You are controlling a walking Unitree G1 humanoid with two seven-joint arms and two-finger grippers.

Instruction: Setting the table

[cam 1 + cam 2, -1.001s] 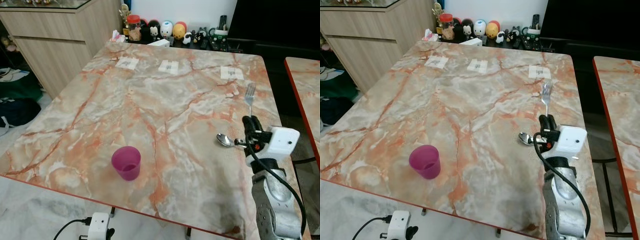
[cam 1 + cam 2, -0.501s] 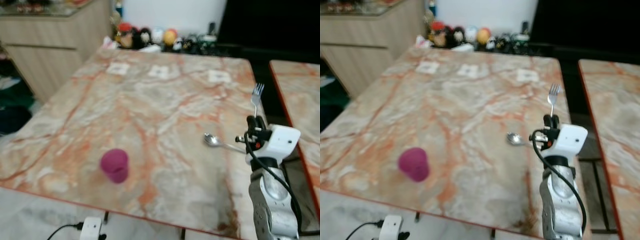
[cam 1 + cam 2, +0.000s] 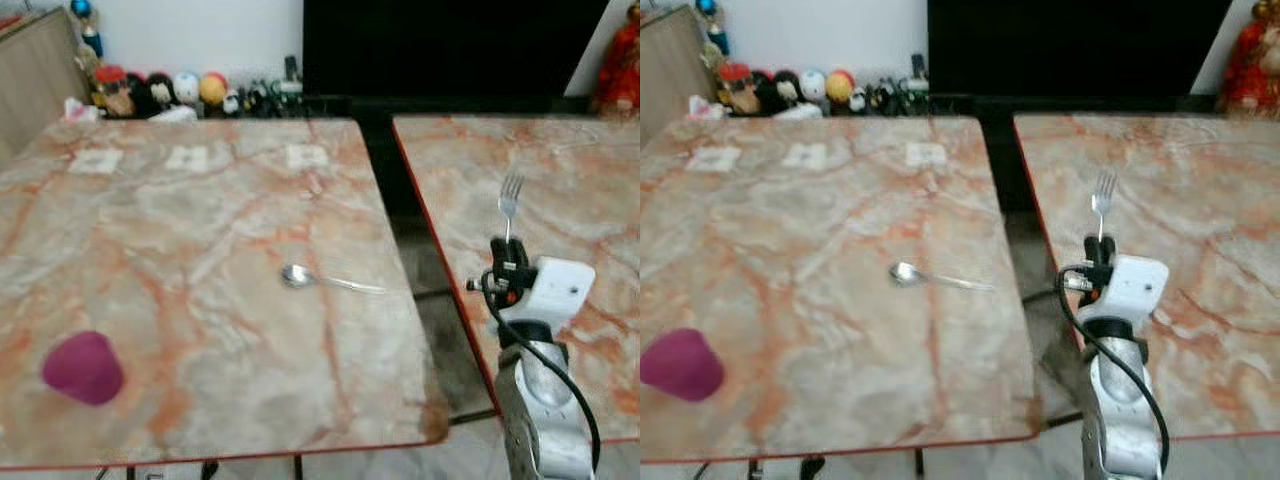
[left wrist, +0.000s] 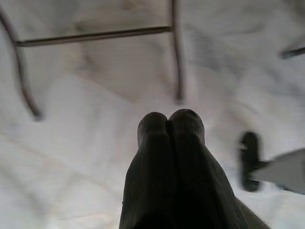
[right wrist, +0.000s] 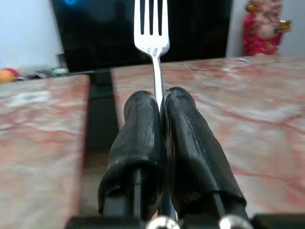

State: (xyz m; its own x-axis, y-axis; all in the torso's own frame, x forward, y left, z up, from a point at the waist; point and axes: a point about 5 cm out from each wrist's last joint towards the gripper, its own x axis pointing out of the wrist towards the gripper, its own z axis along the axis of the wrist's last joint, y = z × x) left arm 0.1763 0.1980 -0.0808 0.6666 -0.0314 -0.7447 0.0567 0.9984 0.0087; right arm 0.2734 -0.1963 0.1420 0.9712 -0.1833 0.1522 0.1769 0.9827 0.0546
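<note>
Upright, steel fork [image 5: 152, 33] pinched by right hand [image 5: 161, 102]

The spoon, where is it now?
The spoon lies on the left table, near its right edge, far right of the pink cup.

No legible text, label, brand, number or sign in any view. Three pale paper tags [image 3: 187, 157] lie in a row at upper left of the left eye view, on the marble table [image 3: 200, 300]; any marks on them are too small and blurred to read. Figurines [image 3: 160, 90] along the wall behind, top left of frame, carry no readable lettering.
</note>
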